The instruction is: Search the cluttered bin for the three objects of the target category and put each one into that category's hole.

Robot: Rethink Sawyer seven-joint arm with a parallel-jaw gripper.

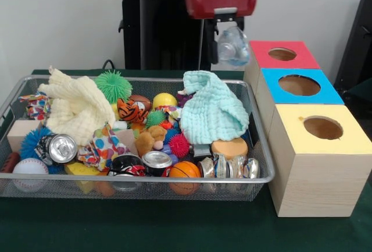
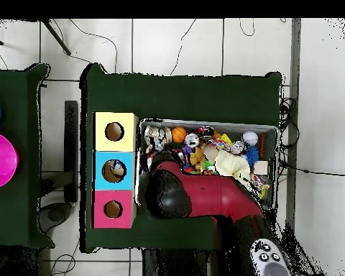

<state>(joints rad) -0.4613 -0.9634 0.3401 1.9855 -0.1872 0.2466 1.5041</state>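
We held a crumpled clear plastic bottle (image 1: 233, 45) clamped between the jaws of the gripper (image 1: 225, 29), hanging in the air just beside the red-topped box (image 1: 283, 54) and above the far right corner of the wire bin (image 1: 139, 185). The bottle was clear of the clutter, well above the mint knitted cloth (image 1: 213, 112) that lay heaped below it.

We judged that we were carrying it toward one of the holes. Which box takes this category we could not tell from the scene. To do it well, we would centre the bottle over the right opening before letting go, since a crushed bottle is wide and uneven and could catch on the rim. Coming down close to the hole first would help.

Much was hard to make out. The gripper's right finger was partly masked by the bottle, but the left one showed plainly. From overhead, the arm (image 2: 204, 198) covered the gripper, the bottle and part of the bin. In the bin, the cream cloth (image 1: 75, 107) and the mint one hid whatever lay beneath, so other targets might be buried. The crushed cans (image 1: 229, 167) by the front wall were plain enough.
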